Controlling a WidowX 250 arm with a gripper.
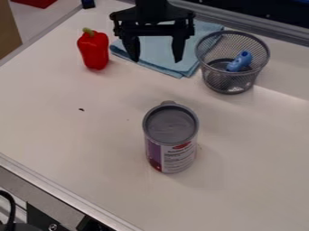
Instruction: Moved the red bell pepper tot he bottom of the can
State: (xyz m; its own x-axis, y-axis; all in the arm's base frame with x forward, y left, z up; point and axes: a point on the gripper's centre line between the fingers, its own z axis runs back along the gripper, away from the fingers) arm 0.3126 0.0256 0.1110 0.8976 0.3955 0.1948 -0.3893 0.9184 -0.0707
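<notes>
At the top of the camera view the black gripper (pixel 157 50) hangs over the folded blue cloth, its two fingers spread wide with nothing between them. To its left, near the upper left of the table, the red bell pepper (pixel 94 50) lies with its green stem toward the top of the view. The can (pixel 172 137), with a grey top and a purple and white label, stands upright near the middle of the table, below the gripper in the view and apart from the pepper.
A blue cloth (pixel 158 62) lies folded behind the can. Right of it stands a mesh basket (pixel 256 57) with a blue item (pixel 240 61) inside. A metal rail (pixel 269 28) runs along the back, and the table's metal edge (pixel 63 195) crosses the lower left.
</notes>
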